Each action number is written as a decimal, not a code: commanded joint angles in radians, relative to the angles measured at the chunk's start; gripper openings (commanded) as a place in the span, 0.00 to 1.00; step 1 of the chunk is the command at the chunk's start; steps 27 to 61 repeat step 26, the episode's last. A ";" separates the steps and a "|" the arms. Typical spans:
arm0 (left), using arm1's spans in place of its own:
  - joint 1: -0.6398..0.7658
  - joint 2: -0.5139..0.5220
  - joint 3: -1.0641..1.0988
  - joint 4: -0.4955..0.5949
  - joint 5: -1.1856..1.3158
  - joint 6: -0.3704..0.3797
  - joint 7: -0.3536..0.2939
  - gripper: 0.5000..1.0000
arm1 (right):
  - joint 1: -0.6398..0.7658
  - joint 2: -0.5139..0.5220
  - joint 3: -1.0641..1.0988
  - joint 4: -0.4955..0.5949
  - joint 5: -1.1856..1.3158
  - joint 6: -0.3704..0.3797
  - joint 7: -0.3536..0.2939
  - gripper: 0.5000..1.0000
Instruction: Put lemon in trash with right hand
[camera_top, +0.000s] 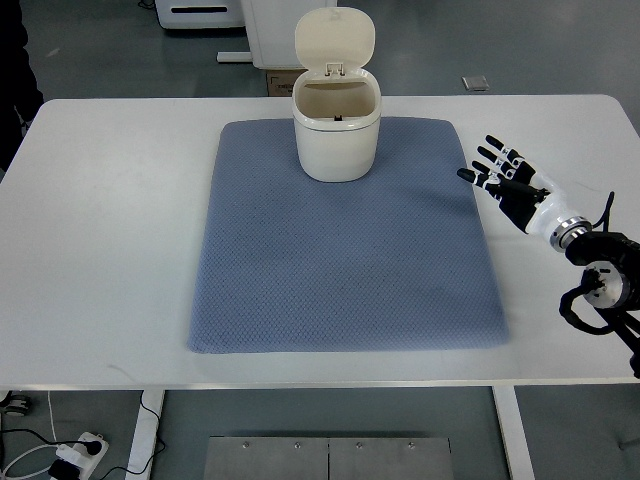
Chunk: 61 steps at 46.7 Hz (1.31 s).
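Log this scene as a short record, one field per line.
surface: white table with a blue mat on it
trash bin: cream bin at the mat's far edge, lid flipped up
lemon: none visible
right hand: right hand open, fingers spread, empty, over the table just right of the mat
left hand: not in view

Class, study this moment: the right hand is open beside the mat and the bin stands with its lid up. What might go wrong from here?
1. No lemon shows on the mat or table; the open right hand holds nothing, so it may have nothing to deposit.
2. The trash bin is light-looking; a reaching hand could nudge or tip it.
3. The raised lid could be knocked shut.
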 joint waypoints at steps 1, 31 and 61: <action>0.000 0.000 0.000 0.000 0.000 0.000 0.000 1.00 | 0.001 0.014 0.032 -0.015 0.000 0.001 0.007 1.00; 0.000 0.000 0.000 0.000 0.000 0.000 0.000 1.00 | -0.004 0.240 0.276 -0.100 -0.003 -0.018 0.083 1.00; 0.000 0.000 0.000 0.000 0.000 0.000 0.000 1.00 | -0.004 0.240 0.276 -0.100 -0.003 -0.018 0.083 1.00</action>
